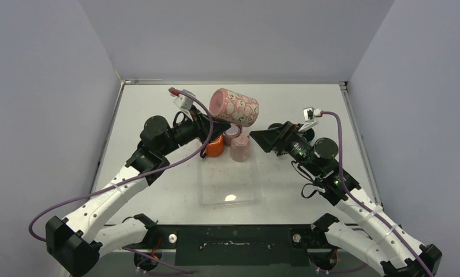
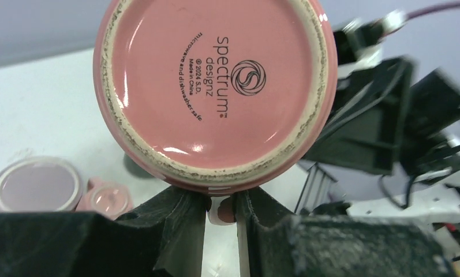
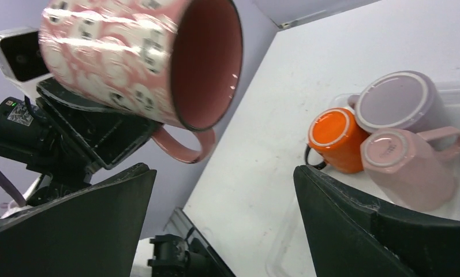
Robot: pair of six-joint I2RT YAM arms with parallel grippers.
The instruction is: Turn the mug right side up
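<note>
Left gripper [image 2: 220,203]: closed on mug handle.
Mug [image 1: 234,107]: aloft by the far end of the tray [image 1: 239,182], on its side, mouth facing right.
Right gripper [image 3: 223,173]: jaws wide, empty, just beside the mouth.
Advice: grip the free part of the handle squarely before the left lets go, then swing the mouth upward.

Pale lavender-grey walls [image 1: 227,34] close in on three sides — back, left, right — around a white tabletop [image 1: 158,98], evenly lit; a thin metal strip [image 1: 233,82] runs along its far edge.
</note>
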